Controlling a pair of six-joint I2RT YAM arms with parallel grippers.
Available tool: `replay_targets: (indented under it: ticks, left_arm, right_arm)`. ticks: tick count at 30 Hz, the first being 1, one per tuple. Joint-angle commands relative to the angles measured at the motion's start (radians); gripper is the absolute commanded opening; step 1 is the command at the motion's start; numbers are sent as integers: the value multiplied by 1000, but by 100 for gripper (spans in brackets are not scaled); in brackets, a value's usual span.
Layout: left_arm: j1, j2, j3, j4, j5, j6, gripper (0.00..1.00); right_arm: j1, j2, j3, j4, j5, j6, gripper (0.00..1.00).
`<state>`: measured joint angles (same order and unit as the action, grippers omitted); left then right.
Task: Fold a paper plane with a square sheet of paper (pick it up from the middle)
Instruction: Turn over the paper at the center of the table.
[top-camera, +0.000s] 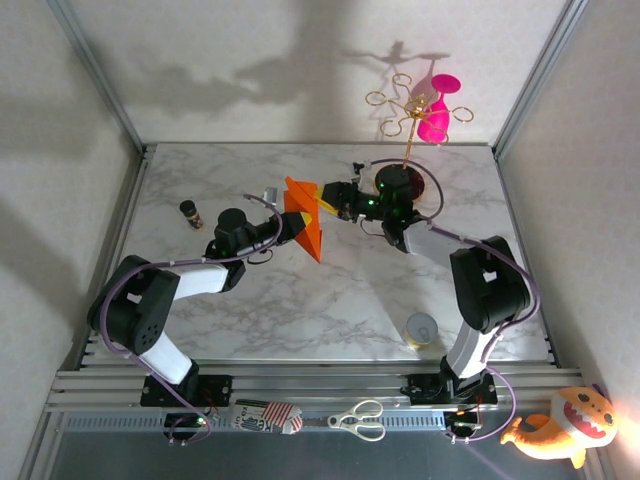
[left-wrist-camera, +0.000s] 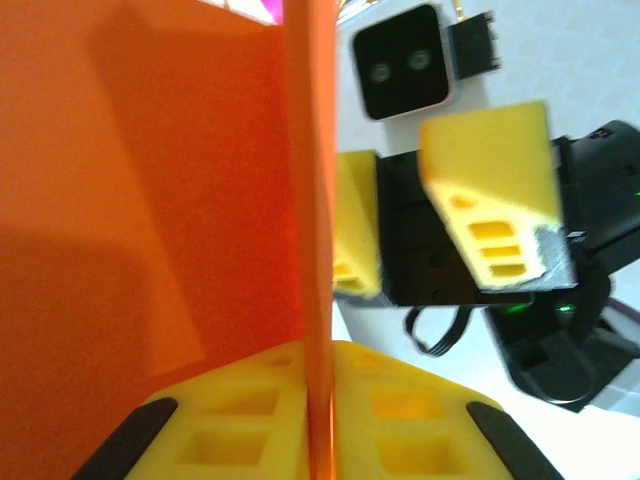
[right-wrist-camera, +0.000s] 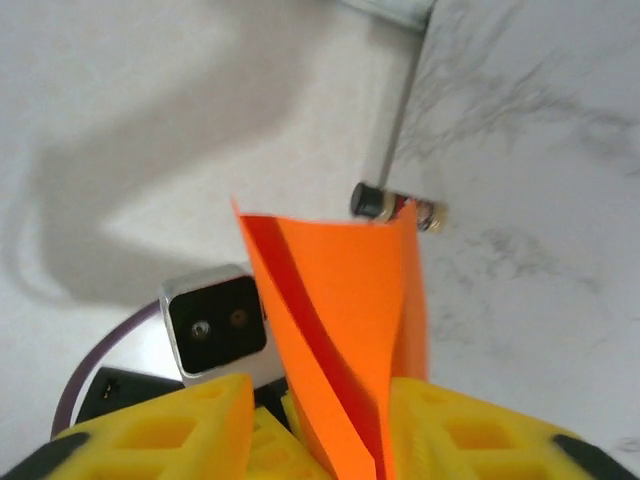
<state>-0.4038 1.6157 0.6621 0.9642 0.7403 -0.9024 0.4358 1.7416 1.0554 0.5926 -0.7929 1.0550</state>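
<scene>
scissors (top-camera: 358, 420) with pale handles lie on the ridged metal rail at the near edge. further in, over the grey-veined marble counter (top-camera: 300, 310), both arms meet at a thin bright-orange sheet of paper (top-camera: 310, 238), creased into an upright pointed shape.

left wrist view: the left claw (left-wrist-camera: 318, 400) has its yellow foam pads, cut with rectangular holes, pressed together on the sheet's folded edge. the right claw (left-wrist-camera: 420, 220) faces it, its pads parted.

right wrist view: the sheet rises as a narrow v-fold between the right claw's spread pads.
</scene>
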Motion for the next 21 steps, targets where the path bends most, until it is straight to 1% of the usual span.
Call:
replay_targets:
  ticks: [1, 3, 4, 6, 8, 9, 11, 13, 16, 19, 21]
  left_arm:
    - [12, -48, 28, -117, -36, 81, 12]
    - [20, -68, 44, -232, -64, 143, 11]
    - [22, -80, 60, -311, -86, 186, 11]
    - [21, -99, 110, -497, -154, 289, 10]
    - [15, -113, 186, -716, -253, 398, 10]
    - [11, -117, 219, -799, -308, 443, 9]
    - [0, -116, 299, -975, -445, 532, 9]
    - [-10, -112, 366, -1100, -562, 589, 9]
    - [-24, -91, 448, -1237, -740, 638, 9]
    - [-43, -46, 519, -1345, -932, 658, 10]
    - [-62, -2, 562, -1408, -1067, 664, 10]
  right_arm:
    - [-34, -101, -6, -187, 150, -182, 47]
    - [-42, -139, -8, -295, 260, -272, 51]
    - [-45, -160, -11, -354, 338, -319, 53]
    - [-47, -194, -25, -415, 445, -378, 55]
    - [-48, -231, -48, -450, 550, -418, 58]
    - [-47, -247, -59, -458, 587, -432, 60]
    - [-48, -278, -82, -475, 663, -458, 64]
    - [-48, -304, -103, -485, 720, -480, 67]
    - [-48, -333, -128, -494, 785, -507, 75]
    - [-48, -355, -147, -493, 824, -521, 79]
    - [-48, -364, -153, -491, 835, -526, 80]
